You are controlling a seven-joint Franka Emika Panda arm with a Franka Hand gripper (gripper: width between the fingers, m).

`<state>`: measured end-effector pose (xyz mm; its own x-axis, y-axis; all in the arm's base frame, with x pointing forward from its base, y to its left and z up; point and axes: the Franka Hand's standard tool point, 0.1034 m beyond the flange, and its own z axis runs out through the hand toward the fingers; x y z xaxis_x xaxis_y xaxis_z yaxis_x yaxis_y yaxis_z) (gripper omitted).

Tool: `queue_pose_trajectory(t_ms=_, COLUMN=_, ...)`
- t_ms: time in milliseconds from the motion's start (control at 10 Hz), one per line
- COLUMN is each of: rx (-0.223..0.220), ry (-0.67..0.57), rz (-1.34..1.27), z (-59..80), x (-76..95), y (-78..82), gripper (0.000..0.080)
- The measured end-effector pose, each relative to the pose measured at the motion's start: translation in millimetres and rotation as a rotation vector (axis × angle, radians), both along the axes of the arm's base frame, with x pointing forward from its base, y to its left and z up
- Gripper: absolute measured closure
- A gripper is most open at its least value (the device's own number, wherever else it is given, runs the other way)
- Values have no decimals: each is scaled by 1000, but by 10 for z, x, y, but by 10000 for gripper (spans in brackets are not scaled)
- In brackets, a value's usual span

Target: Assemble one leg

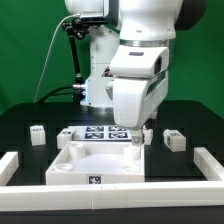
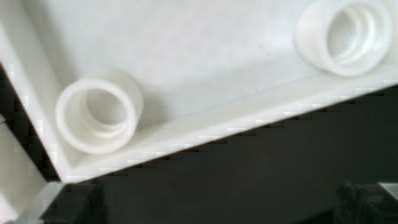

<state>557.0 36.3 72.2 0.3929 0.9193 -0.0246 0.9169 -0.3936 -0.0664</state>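
Note:
A large white rimmed panel (image 1: 100,158) lies on the black table. Four small white legs with tag marks stand around it: two at the exterior view's left (image 1: 37,133) (image 1: 68,133), two at the right (image 1: 175,140). My gripper (image 1: 139,136) hangs low at the panel's far right corner. In the wrist view the panel's corner (image 2: 214,80) fills the frame, with two empty round sockets (image 2: 98,112) (image 2: 347,35). My gripper (image 2: 217,205) shows only as dark fingertips (image 2: 71,205) far apart at the frame's edge, with bare black table between them. It is open and holds nothing.
The marker board (image 1: 100,131) lies behind the panel, partly hidden by the arm. Long white rails lie at the exterior view's left (image 1: 12,166) and right (image 1: 212,166). The robot base stands at the back of the table.

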Motion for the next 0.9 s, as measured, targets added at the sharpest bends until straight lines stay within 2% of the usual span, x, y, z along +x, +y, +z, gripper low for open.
queue_pose_trajectory(t_ms=400, rx=2, ry=-4, rz=21, z=-10, x=-2, y=-2, gripper=150)
queue_pose_trajectory(t_ms=600, rx=19, ry=-77, rz=215, z=-71, x=-80, y=-197, gripper=150)
queue_pose_trajectory(t_ms=700, rx=20, ry=-62, rz=252, z=-118, x=-212, y=-271, gripper=150)
queue_pose_trajectory(t_ms=900, rx=20, ry=-43, rz=248, z=-124, x=-248, y=-301, gripper=150)
